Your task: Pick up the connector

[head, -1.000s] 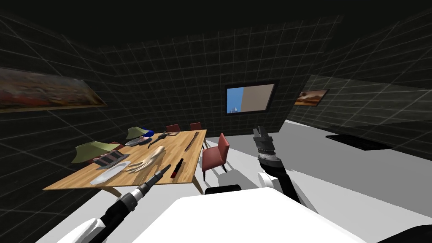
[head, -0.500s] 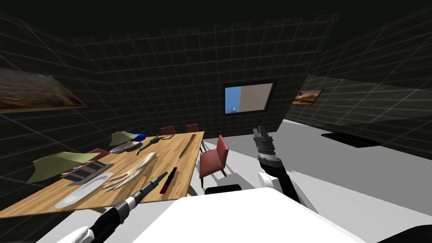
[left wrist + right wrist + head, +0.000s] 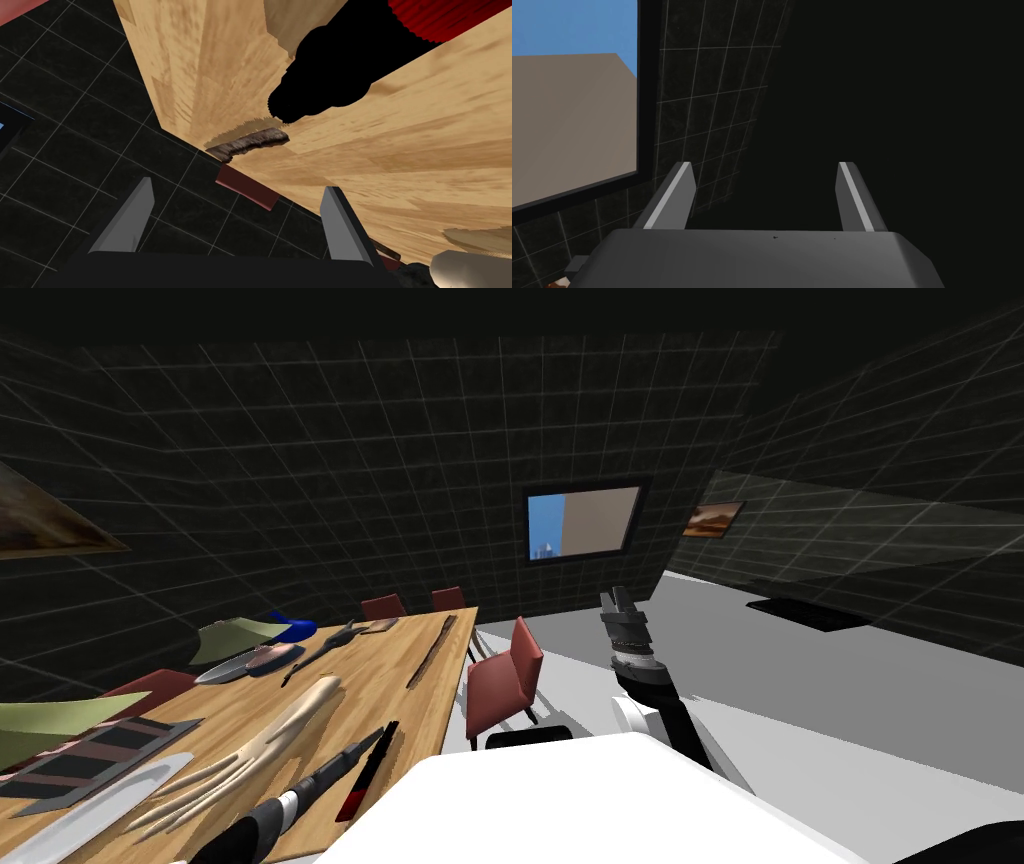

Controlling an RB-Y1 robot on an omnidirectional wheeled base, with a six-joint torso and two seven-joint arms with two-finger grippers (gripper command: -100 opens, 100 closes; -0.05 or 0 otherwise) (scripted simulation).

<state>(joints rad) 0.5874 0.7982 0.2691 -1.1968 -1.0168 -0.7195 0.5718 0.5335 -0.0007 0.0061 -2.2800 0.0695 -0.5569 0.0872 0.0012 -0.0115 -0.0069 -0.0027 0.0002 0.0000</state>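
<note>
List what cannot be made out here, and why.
Connector: left wrist view, red end cut by the top edge.
Plate: head view, cut by the bottom-left corner.
Pale rounded thing: left wrist view, cut by the corner; unidentifiable.
Dark tool: head view, too small to name.

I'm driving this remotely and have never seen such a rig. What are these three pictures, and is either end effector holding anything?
This is a two-armed robot in a simulated room. The wide picture comes from a camera on its head, looking down at a wooden table with red chairs beside it. On the table lie a pale model hand, a brown stick and the black and red connector. The other two pictures come from cameras on the wrists, each looking along its own fingers. The left end effector is open over the table, with the connector close by but not between its fingers. The right end effector is open too, raised beside the chest. Nothing is held.
</note>
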